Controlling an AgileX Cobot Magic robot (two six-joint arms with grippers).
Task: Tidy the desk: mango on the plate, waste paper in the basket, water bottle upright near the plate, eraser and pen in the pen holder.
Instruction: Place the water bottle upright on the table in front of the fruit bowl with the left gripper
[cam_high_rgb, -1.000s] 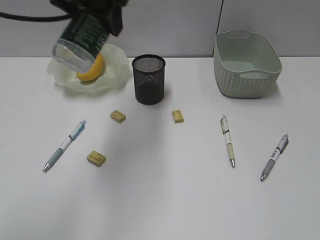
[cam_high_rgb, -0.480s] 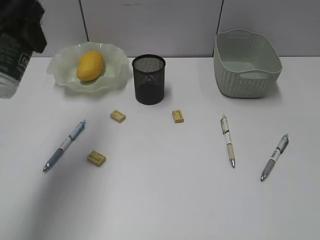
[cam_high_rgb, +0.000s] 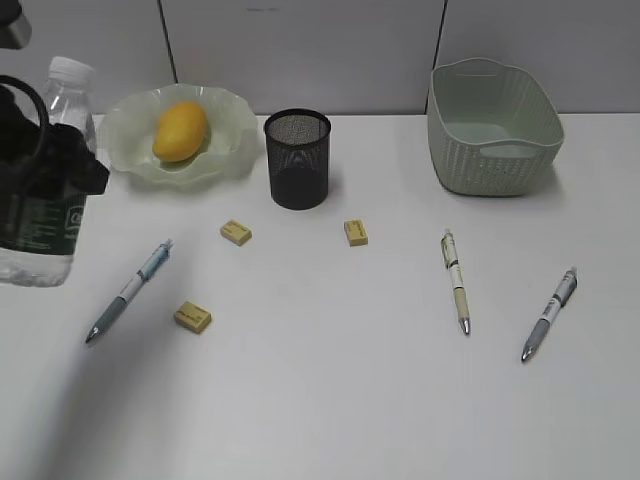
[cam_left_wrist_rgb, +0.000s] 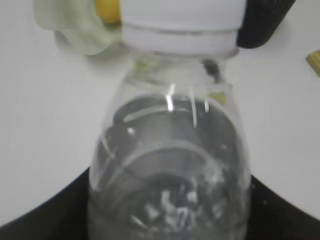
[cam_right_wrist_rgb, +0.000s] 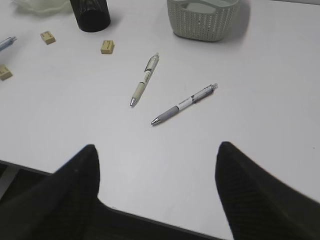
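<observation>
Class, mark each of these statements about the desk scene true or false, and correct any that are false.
1. The mango lies on the plate. True.
2. The pen holder has a pen in it. False: it looks empty, and three pens lie on the desk.
3. The left gripper holds the water bottle upright. True.
4. Three erasers lie on the desk. True.
5. The right gripper grips a pen. False: it is open and holds nothing.

No legible text, even on the water bottle (cam_high_rgb: 45, 190) label.
</observation>
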